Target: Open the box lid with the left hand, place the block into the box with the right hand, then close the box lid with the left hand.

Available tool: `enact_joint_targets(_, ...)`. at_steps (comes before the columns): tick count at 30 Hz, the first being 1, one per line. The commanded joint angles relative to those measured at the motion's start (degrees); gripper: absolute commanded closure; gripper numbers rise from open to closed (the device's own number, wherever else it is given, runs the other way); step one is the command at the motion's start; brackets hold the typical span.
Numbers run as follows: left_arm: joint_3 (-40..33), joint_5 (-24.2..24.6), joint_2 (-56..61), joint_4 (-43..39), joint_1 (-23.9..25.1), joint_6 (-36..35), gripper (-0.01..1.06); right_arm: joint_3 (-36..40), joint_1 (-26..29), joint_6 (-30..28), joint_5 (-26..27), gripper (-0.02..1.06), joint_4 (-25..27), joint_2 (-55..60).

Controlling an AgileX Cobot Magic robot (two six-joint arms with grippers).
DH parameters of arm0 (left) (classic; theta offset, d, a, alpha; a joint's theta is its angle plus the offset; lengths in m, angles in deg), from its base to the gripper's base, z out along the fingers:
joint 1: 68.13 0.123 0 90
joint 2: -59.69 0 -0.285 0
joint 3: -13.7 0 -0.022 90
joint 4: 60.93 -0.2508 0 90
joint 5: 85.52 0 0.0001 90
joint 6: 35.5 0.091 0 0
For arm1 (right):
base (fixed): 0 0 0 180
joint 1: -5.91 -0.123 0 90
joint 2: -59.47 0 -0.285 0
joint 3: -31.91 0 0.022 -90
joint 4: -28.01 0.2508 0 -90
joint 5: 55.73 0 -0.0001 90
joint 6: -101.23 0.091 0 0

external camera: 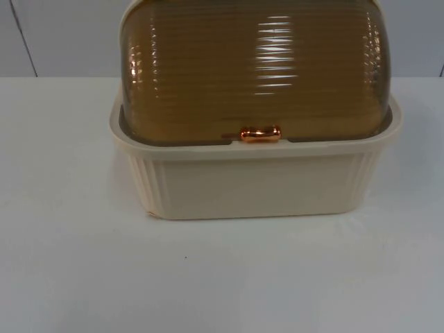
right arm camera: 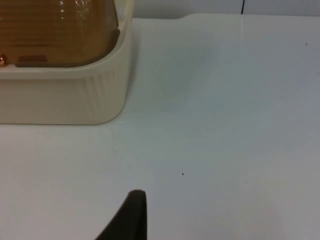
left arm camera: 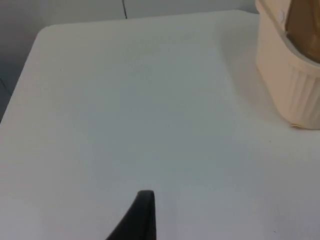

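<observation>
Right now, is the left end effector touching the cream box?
Apart. The left wrist view shows the left end effector's fingertip with a wide stretch of bare white table between it and the cream box.

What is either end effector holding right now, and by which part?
Nothing. The left fingertip and right fingertip stand over bare table, apart from the box; its lid is shut and its handle untouched.

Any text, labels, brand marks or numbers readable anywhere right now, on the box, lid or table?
None: no readable text in these pictures.
Box: plain cream ribbed wall, no label or brand.
Lid: amber ribbed dome, shut, only light glare; no print.
Handle: shiny copper, unmarked.
Table: white, just a tiny dark speck, not a character.
</observation>
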Motion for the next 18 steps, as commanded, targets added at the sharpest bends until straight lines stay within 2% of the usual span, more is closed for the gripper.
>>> enact_joint_targets(1,-0.27,0.22,0.15,-0.27,0.26,-0.42,0.00,0.12,-0.14,0.04,0.21,0.03,-0.08,-0.17)
enact_joint_targets(18,-0.27,0.22,0.15,-0.38,0.20,-0.30,0.00,0.12,-0.14,0.04,0.21,0.03,-0.08,-0.17)
